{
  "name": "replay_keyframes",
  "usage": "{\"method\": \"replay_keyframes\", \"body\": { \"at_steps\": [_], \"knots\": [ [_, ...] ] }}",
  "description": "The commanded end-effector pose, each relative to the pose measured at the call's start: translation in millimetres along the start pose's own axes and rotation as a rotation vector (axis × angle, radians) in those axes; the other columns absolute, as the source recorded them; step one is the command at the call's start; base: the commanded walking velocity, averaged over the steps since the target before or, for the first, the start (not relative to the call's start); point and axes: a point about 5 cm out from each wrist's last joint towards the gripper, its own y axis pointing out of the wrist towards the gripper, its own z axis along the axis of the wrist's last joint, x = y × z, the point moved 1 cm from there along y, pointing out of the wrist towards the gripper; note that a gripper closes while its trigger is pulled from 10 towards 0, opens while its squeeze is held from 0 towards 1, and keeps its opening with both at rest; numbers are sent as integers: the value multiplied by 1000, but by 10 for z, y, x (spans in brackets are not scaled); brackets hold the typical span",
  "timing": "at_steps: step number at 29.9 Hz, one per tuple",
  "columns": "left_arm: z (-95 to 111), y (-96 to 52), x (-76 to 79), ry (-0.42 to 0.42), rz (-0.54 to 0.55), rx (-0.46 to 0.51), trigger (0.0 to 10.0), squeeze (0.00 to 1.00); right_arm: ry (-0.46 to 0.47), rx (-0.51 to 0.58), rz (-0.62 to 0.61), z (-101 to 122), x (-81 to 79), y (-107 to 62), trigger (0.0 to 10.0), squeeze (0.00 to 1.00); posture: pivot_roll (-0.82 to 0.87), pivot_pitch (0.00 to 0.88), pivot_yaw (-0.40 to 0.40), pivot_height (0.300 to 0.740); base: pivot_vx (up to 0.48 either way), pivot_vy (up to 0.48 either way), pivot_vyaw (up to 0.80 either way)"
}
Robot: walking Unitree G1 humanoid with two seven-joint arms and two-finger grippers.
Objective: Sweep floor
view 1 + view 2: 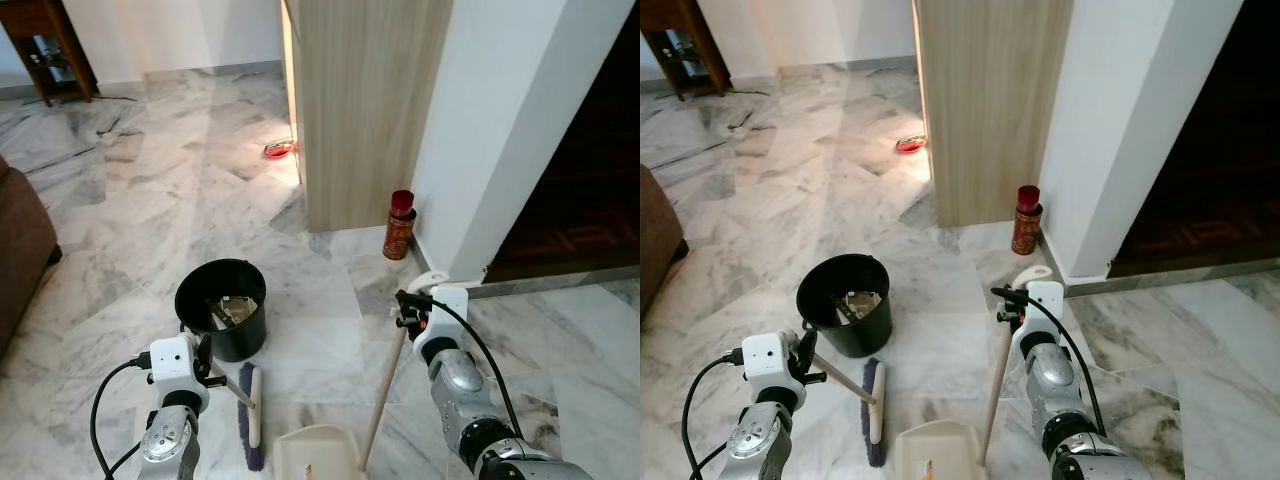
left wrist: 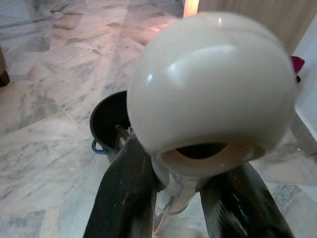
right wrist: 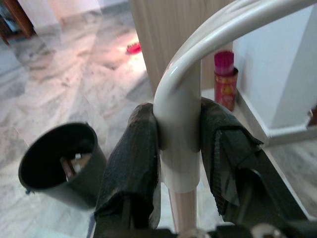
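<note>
My left gripper (image 1: 205, 362) is shut on the thin handle of a long-handled broom (image 1: 250, 415), whose dark bristle head rests on the marble floor. In the left wrist view the handle's white rounded end cap (image 2: 213, 84) sits just above the black fingers (image 2: 126, 198). My right gripper (image 1: 404, 306) is shut on the white top grip (image 3: 181, 134) of a long wooden pole (image 1: 385, 390) that slants down to a cream dustpan (image 1: 315, 455) at the bottom edge. A black bucket (image 1: 222, 305) with scraps inside stands just beyond the broom.
A red can (image 1: 400, 225) stands by the white pillar (image 1: 500, 130) and the wooden cabinet panel (image 1: 360, 100). A dark doorway (image 1: 590, 180) opens on the right. A brown sofa (image 1: 20, 250) is on the left, a small red object (image 1: 280, 150) lies farther off, and a wooden side table (image 1: 45, 50) stands at the back left.
</note>
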Motion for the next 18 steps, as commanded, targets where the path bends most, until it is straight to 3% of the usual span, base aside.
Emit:
{"method": "replay_keyframes", "body": {
  "at_steps": [1, 6, 18],
  "knots": [
    [-92, -24, 37, -28, -14, -46, 10000, 0, 21, 109, 27, 248, -74, 95, 10000, 0, 10, 0, 29, 740, 0, 0, -788],
    [-100, -12, 33, -29, -11, -48, 10000, 0, 4, 159, 62, 374, -119, 137, 10000, 0, 11, 10, 23, 740, 0, 0, -788],
    [-174, -6, -32, -16, -4, -82, 10000, 0, -74, 141, 54, 326, -74, 108, 10000, 0, 17, 23, 17, 740, 0, 0, -786]
  ]
}}
